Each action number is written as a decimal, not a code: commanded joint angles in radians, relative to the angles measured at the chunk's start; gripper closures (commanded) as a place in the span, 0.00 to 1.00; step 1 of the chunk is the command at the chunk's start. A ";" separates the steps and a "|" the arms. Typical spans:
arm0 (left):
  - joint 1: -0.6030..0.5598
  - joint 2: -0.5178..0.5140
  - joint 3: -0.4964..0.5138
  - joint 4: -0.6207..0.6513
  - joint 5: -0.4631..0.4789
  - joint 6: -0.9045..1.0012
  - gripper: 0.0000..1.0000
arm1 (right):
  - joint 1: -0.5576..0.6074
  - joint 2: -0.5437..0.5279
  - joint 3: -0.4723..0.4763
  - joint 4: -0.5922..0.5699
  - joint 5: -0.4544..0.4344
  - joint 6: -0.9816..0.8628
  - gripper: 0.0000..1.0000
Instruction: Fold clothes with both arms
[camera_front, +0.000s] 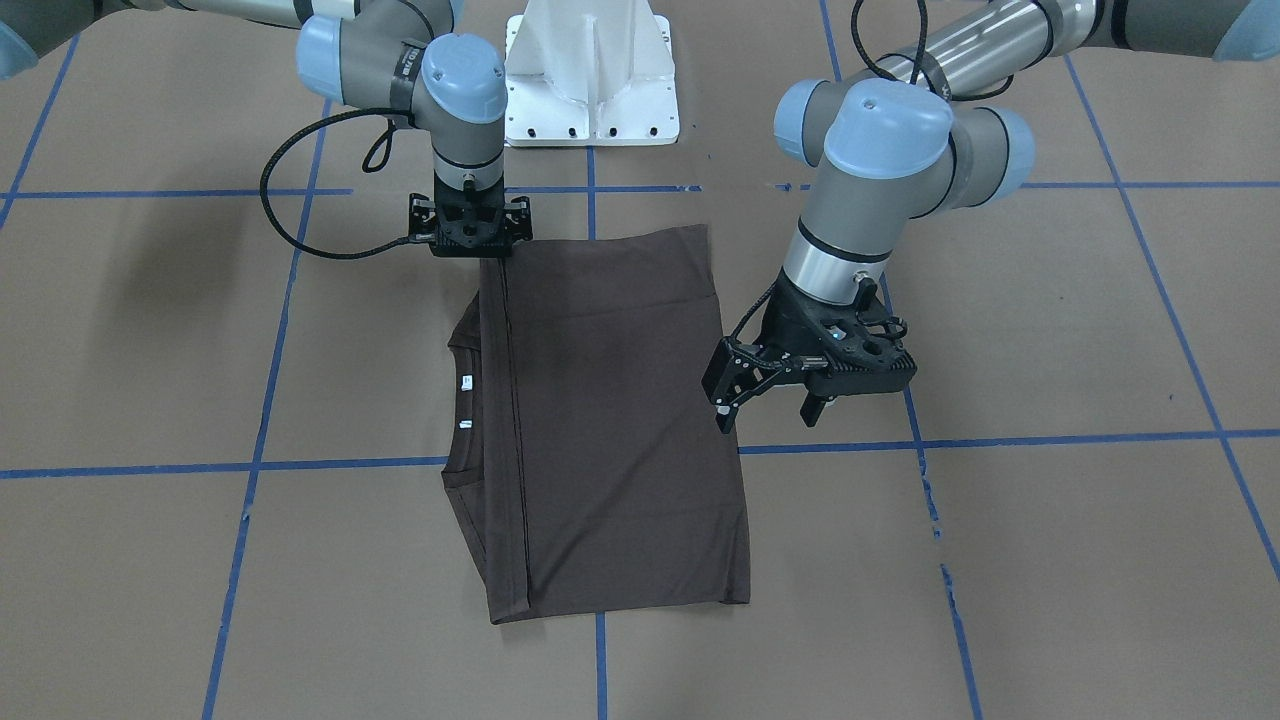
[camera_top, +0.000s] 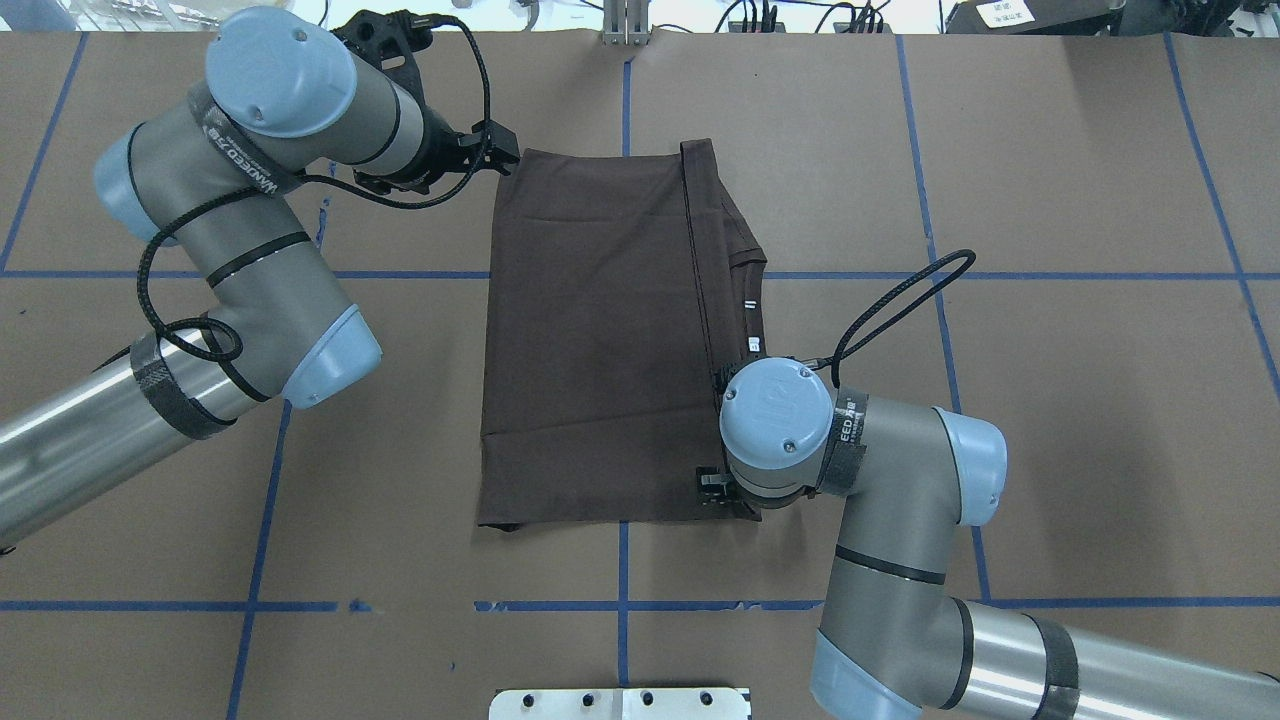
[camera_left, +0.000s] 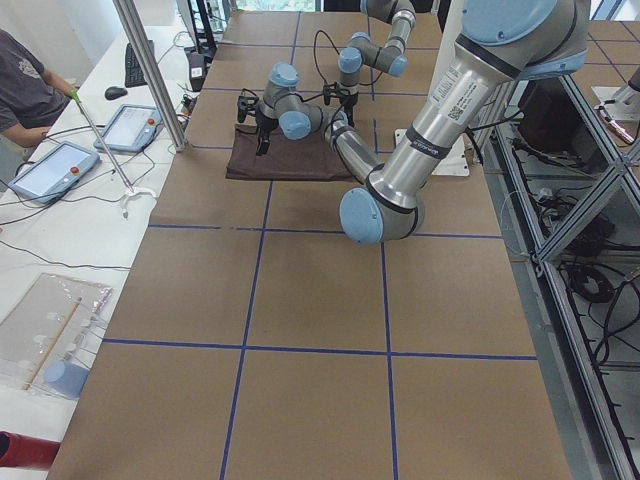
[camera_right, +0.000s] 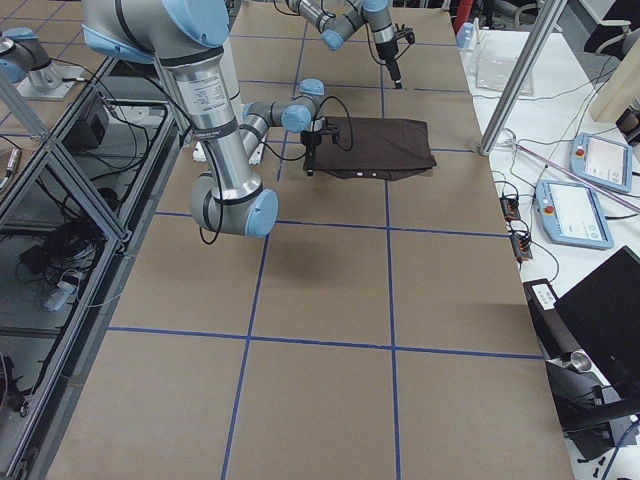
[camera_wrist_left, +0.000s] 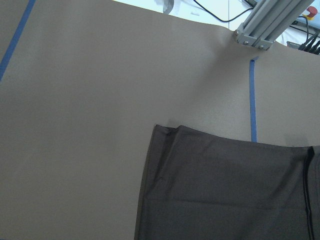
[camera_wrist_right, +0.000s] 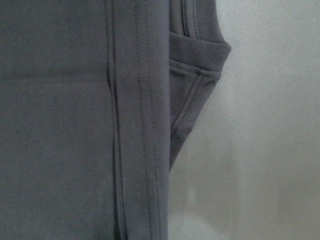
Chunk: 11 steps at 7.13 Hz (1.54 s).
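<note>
Brown table (camera_front: 1050, 330) with blue tape grid (camera_front: 1050, 438); folded T-shirt (camera_front: 620, 420) lies flat at centre.
Left gripper (camera_front: 768, 405) hangs just beside the shirt's edge, fingers spread, holding nothing. Right gripper (camera_front: 475, 228) is at the shirt's corner nearest the robot, collar side; clamped or released, cannot tell. White neck tag (camera_front: 466, 381) faces up.
</note>
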 joint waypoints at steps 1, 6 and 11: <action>0.006 -0.001 0.001 -0.003 0.000 -0.003 0.00 | -0.001 0.000 0.001 -0.027 0.001 -0.002 0.00; 0.012 -0.008 -0.003 -0.003 0.000 -0.008 0.00 | 0.020 -0.012 0.021 -0.119 0.001 -0.003 0.00; 0.017 -0.015 -0.019 -0.003 0.000 -0.009 0.00 | 0.069 -0.032 0.056 -0.147 0.001 -0.017 0.00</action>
